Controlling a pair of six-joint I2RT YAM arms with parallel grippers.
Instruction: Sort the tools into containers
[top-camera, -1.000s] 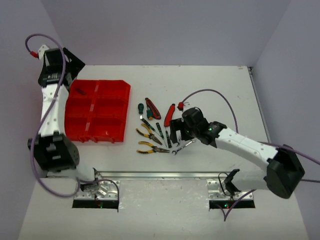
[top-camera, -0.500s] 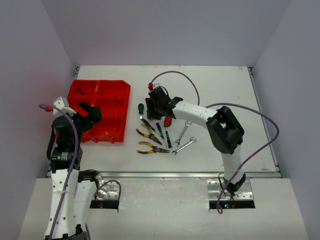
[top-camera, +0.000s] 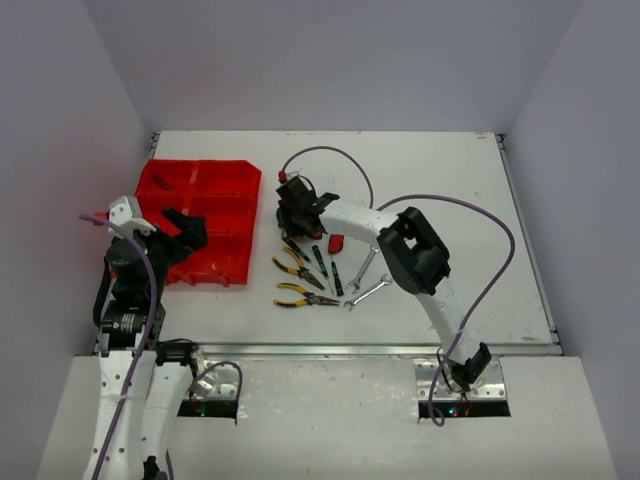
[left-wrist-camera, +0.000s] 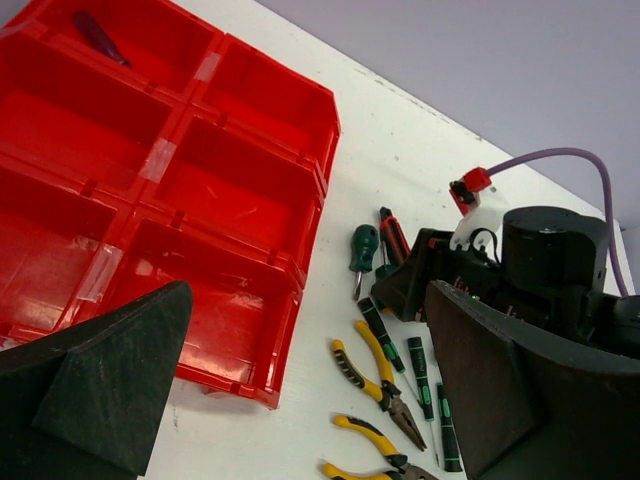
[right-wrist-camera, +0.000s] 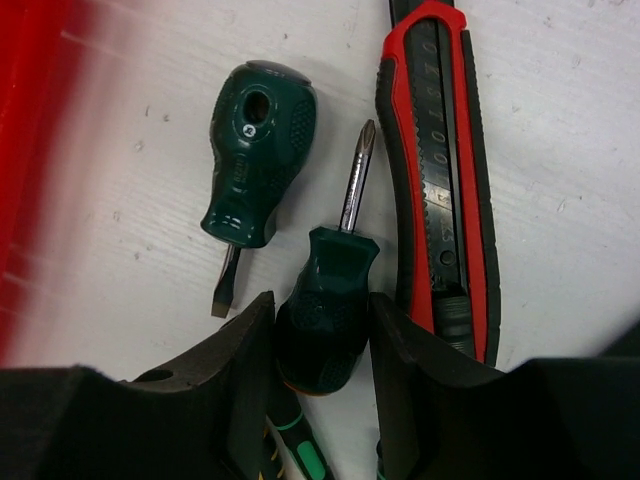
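My right gripper (right-wrist-camera: 320, 300) is low over the table, and its pads press both sides of the handle of a stubby green Phillips screwdriver (right-wrist-camera: 335, 265). From above, this gripper (top-camera: 293, 215) sits just right of the red tray (top-camera: 190, 215). A second stubby green screwdriver (right-wrist-camera: 255, 160) lies to the left and a red-handled knife (right-wrist-camera: 440, 170) to the right. My left gripper (left-wrist-camera: 305, 300) hangs open and holds nothing, above the tray's near left side (top-camera: 185, 232). One dark-handled tool (left-wrist-camera: 98, 37) lies in a far compartment of the tray (left-wrist-camera: 205, 95).
Two yellow-black pliers (top-camera: 296, 270) (top-camera: 305, 297), thin green screwdrivers (top-camera: 318, 260), another red knife (top-camera: 336, 243) and two silver wrenches (top-camera: 366, 265) (top-camera: 368, 292) lie right of the tray. Grey walls close in the table on three sides.
My right arm swung left from the wrenches to the stubby screwdrivers and its jaws closed onto one handle. My left arm drew back from the tray's far side to its near left.
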